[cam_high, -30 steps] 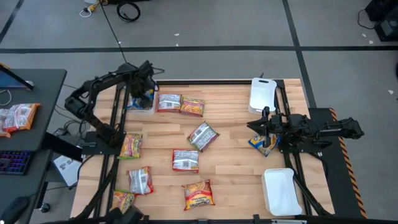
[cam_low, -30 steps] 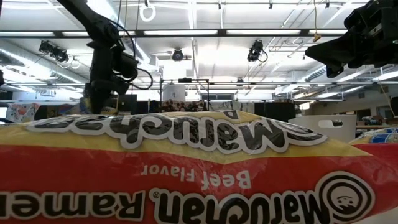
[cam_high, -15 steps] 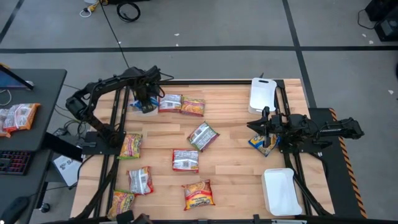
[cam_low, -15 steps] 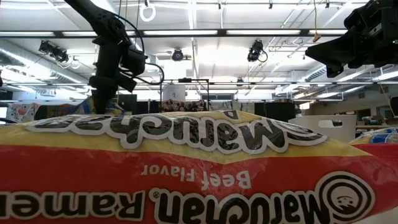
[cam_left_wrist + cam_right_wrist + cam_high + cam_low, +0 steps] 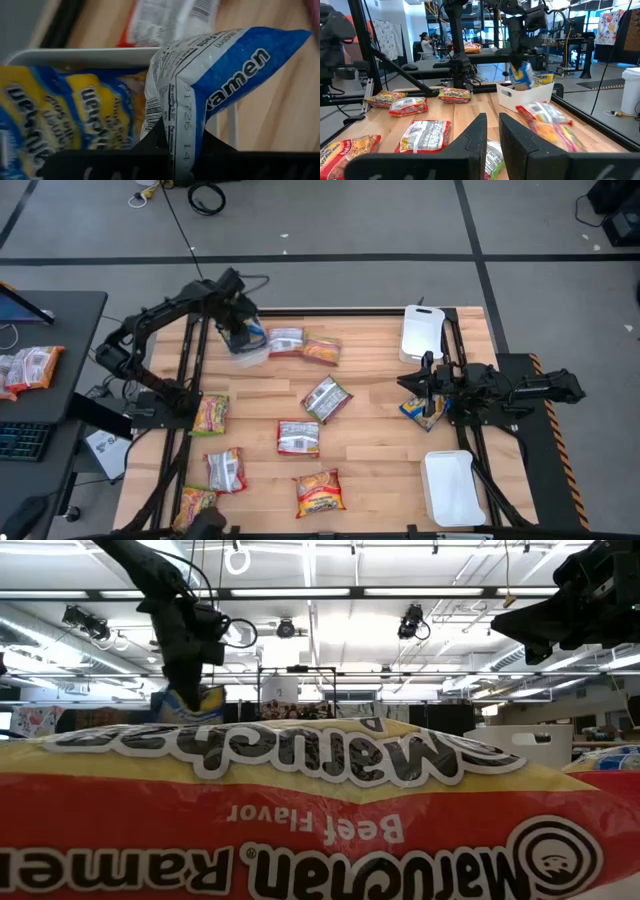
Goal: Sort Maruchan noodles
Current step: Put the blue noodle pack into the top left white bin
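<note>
My left gripper (image 5: 238, 332) is at the table's far left, over a white tray (image 5: 252, 358), shut on a blue-yellow Maruchan packet (image 5: 210, 75). That packet hangs under it (image 5: 192, 702). Another blue-yellow packet (image 5: 60, 110) lies in the tray. Silver (image 5: 285, 340) and orange-red (image 5: 322, 350) packets lie flat beside the tray, and several more are spread over the wooden table (image 5: 380, 370). At the right side my right gripper (image 5: 492, 132) waits, fingers a little apart with nothing between them, above a blue-yellow packet (image 5: 418, 412). My left gripper pinches the blue-yellow packet between its two fingers at one end, on the printed back by the seam (image 5: 176, 142). The fingers come from above, pointing down. The packet hangs below them, its lower end still in the tray (image 5: 525, 95).
Two more white trays stand on the right, one at the far edge (image 5: 421, 332) and one at the near edge (image 5: 449, 485). A red Beef Flavor packet (image 5: 320, 810) lies close before the low camera. A desk (image 5: 40, 380) stands left of the table. A person (image 5: 426, 42) shows in the room beyond.
My left gripper has moved a little toward the right over the tray, shut on the blue-yellow packet and risen, lifting it partly out of the tray. The tray and the silver and orange-red packets beside it have slid slightly toward the table's right.
</note>
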`<state>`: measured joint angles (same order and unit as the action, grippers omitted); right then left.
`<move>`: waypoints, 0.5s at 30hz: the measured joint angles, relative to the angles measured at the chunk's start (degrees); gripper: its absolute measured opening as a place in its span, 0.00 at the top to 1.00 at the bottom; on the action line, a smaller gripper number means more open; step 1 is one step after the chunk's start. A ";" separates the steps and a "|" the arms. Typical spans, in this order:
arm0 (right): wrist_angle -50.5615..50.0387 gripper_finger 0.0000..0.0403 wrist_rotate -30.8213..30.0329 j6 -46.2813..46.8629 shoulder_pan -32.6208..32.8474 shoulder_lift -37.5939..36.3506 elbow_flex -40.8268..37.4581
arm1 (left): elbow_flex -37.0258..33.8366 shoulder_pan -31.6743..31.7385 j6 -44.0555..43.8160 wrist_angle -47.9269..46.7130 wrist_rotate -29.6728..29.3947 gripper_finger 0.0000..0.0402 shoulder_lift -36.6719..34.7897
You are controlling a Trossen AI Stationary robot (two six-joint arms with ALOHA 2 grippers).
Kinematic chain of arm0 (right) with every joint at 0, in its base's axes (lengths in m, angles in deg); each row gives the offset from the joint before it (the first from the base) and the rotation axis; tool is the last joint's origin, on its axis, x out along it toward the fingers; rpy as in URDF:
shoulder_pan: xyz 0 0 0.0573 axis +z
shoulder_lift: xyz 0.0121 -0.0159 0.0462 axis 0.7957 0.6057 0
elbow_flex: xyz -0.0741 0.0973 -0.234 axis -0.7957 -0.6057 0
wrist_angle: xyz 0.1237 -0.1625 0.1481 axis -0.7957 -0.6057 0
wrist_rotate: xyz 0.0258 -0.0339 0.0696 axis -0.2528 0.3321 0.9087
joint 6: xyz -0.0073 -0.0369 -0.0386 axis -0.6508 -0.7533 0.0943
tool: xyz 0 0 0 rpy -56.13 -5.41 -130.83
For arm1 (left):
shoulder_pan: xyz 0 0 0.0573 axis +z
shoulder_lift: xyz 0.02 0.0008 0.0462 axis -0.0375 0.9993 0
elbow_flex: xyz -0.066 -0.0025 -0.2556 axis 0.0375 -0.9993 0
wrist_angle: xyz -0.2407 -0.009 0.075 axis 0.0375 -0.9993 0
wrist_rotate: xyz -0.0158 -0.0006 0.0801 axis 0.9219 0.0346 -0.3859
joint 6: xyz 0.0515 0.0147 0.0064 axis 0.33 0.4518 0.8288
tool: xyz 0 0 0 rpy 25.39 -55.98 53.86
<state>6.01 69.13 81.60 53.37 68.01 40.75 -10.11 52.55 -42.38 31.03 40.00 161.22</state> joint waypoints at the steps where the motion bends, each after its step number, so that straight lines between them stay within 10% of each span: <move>1: 0.00 0.86 0.00 -0.01 0.00 0.02 0.00 | 0.00 0.63 -1.28 0.97 1.16 0.98 0.05; 15: 0.00 0.86 0.00 -0.02 0.00 0.01 0.00 | 0.00 -2.32 -21.55 9.20 2.88 0.97 0.11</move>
<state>6.01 69.13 81.58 53.37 68.02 40.75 -10.11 50.23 -63.93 40.23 42.88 161.33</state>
